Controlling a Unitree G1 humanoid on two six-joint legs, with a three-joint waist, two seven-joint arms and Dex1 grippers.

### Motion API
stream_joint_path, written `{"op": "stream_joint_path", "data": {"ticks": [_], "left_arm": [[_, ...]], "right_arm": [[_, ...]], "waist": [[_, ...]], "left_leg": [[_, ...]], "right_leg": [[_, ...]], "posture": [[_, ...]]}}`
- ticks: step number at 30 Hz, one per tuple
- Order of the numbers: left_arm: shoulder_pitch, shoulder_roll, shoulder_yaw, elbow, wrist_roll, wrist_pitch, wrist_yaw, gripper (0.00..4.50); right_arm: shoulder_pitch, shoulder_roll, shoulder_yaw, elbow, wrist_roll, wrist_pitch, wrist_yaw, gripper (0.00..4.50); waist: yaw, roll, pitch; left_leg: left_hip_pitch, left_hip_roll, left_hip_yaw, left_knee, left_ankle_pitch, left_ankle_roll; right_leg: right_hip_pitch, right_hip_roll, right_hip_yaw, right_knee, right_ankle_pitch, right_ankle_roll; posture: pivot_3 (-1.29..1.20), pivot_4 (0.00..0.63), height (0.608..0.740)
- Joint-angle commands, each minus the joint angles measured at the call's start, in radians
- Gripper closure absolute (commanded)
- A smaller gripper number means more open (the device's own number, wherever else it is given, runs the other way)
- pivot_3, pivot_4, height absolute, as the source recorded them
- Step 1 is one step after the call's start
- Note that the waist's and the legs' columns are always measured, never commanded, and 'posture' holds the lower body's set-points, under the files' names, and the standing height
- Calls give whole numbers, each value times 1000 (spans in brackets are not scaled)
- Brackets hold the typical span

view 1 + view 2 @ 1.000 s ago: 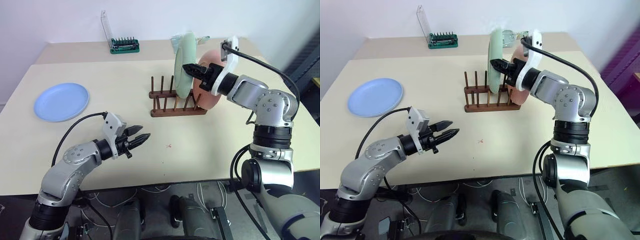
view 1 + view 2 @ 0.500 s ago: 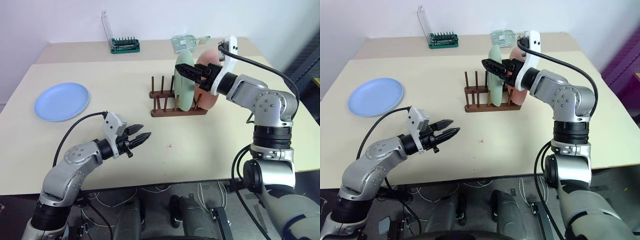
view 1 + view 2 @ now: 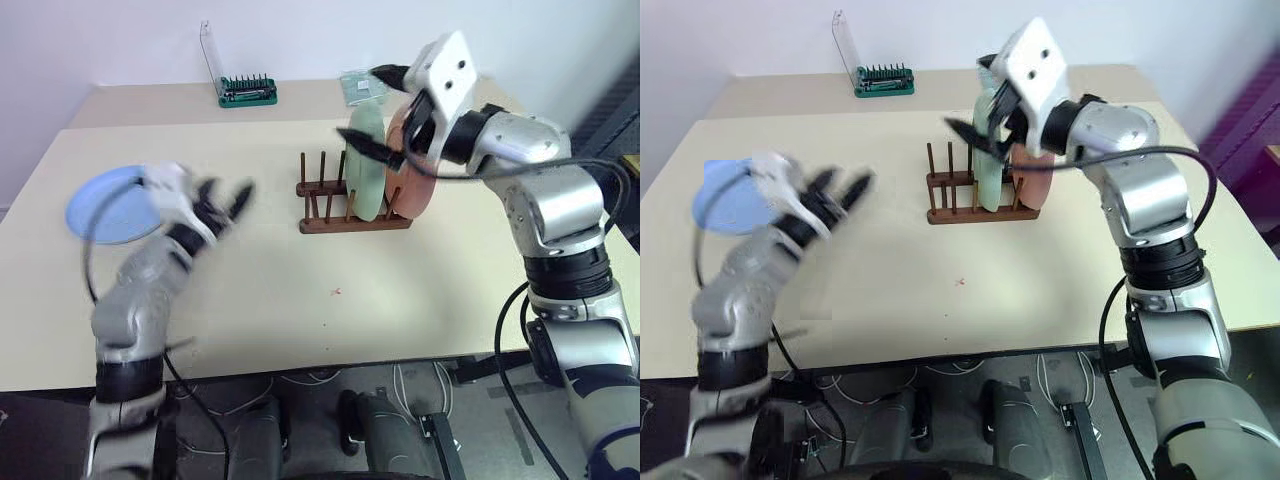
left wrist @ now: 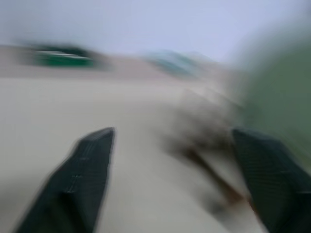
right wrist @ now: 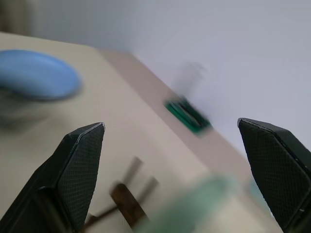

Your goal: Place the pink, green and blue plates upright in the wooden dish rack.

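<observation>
From my head camera, the wooden dish rack (image 3: 352, 208) stands mid-surface (image 3: 300, 290) with the green plate (image 3: 366, 163) and the pink plate (image 3: 412, 172) upright between its pegs, pink on the side away from the blue plate (image 3: 105, 204), which lies flat well apart from the rack. My right tool (image 3: 385, 110) hangs above the rack, jaws spread, holding nothing. My left tool (image 3: 222, 196) is blurred between the blue plate and the rack; it looks open and empty. In my left wrist view the fingers (image 4: 82, 179) stand wide apart. In my right wrist view the fingers (image 5: 80, 165) are parted above the rack, a green bit holder (image 5: 188, 115) beyond it.
</observation>
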Motion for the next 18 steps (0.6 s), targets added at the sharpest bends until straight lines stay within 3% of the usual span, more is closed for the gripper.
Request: {"op": "stream_joint_path", "data": {"ticks": [1, 8, 18], "left_arm": [[-66, 0, 193, 76, 15, 37, 269, 49], [-101, 63, 370, 143, -7, 196, 450, 49], [-120, 58, 493, 300, -81, 273, 506, 49]], "right_arm": [[11, 45, 27, -35, -39, -33, 3, 0], [81, 125, 85, -76, -69, -39, 27, 0], [104, 132, 76, -74, -103, -42, 40, 0]], "waist": [[-1, 0, 0], [15, -3, 0], [24, -4, 0]], "left_leg": [[0, 0, 0, 0, 0, 0], [-2, 0, 1, 2, 0, 0], [0, -1, 0, 3, 0, -1]], "right_leg": [[0, 0, 0, 0, 0, 0], [1, -2, -2, 0, 2, -3], [2, -4, -2, 0, 1, -5]], "posture": [[0, 150, 730], [0, 150, 730], [0, 150, 730]]}}
